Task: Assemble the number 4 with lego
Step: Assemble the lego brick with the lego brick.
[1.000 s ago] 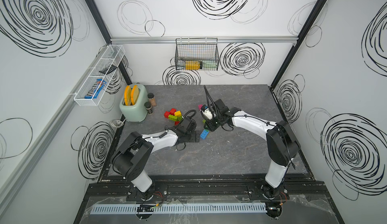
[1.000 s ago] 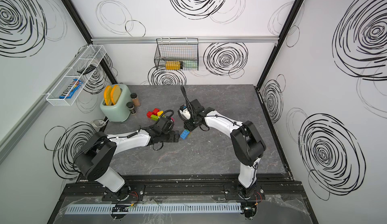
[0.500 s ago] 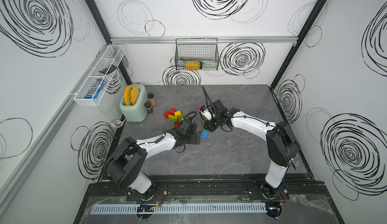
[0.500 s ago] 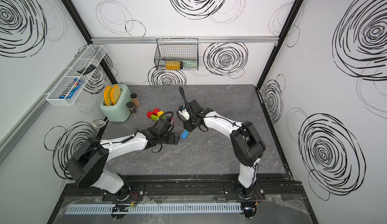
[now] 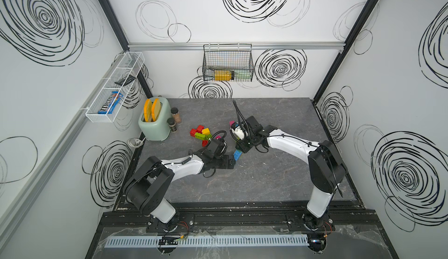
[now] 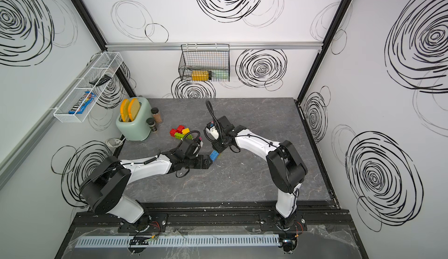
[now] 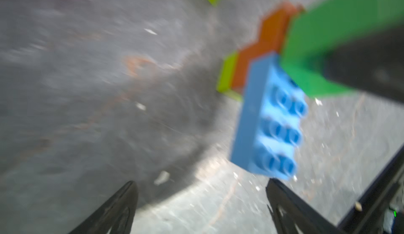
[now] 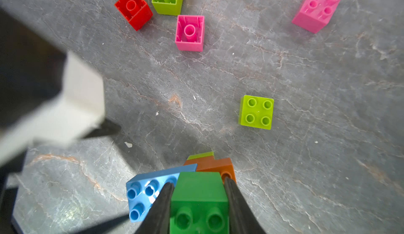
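Alignment matters: right gripper [image 8: 198, 182] pinches the green brick [image 8: 199, 192], so left gripper [image 7: 200, 182], spread wide beside the blue brick [image 7: 269, 121], should close squarely.

In a top view, the left gripper [image 5: 232, 163] and the right gripper [image 5: 240, 149] point toward each other, low over the grey marbled tabletop [image 5: 278, 177]. A blue oblong studded plastic brick [image 5: 237, 154] sits between their tips, just beside both. Near the left gripper's wrist lies a loose heap of red, yellow, lime and green plastic bricks [image 5: 200, 134]. Farther out on that side stand a mint-green toaster [image 5: 155, 124] and two brown spice jars [image 5: 175, 116]. A small pink brick [image 5: 231, 123] lies beyond the right gripper's wrist.
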### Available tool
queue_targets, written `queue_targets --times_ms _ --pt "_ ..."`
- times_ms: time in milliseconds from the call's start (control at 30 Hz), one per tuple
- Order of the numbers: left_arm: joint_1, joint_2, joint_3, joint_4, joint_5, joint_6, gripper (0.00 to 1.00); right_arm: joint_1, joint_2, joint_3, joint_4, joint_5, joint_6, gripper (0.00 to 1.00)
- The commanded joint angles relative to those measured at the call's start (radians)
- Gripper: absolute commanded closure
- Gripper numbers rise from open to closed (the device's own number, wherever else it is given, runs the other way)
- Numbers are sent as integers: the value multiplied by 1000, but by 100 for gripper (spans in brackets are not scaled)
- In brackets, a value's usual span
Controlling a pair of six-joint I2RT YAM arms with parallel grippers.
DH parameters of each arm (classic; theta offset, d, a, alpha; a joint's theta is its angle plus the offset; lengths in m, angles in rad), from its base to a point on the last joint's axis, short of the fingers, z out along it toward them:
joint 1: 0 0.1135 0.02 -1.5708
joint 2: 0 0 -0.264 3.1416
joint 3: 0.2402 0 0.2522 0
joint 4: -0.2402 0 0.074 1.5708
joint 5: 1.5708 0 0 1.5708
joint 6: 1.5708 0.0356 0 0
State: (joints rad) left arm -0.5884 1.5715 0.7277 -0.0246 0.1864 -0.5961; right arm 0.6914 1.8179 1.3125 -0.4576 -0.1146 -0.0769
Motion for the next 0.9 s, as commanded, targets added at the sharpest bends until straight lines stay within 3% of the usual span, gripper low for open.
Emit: queue_targets --times_ms 0,333,667,867 --pt "24 8 0 50 12 -15 4 14 81 -82 -170 110 -40 100" --pt "21 43 17 48 29 13 4 2 72 -82 -214 82 -72 100" --pt "27 64 45 38 34 22 4 -45 89 -48 -238 -89 -96 100" --pt "33 74 62 22 37 31 4 -39 114 -63 -230 47 -19 100"
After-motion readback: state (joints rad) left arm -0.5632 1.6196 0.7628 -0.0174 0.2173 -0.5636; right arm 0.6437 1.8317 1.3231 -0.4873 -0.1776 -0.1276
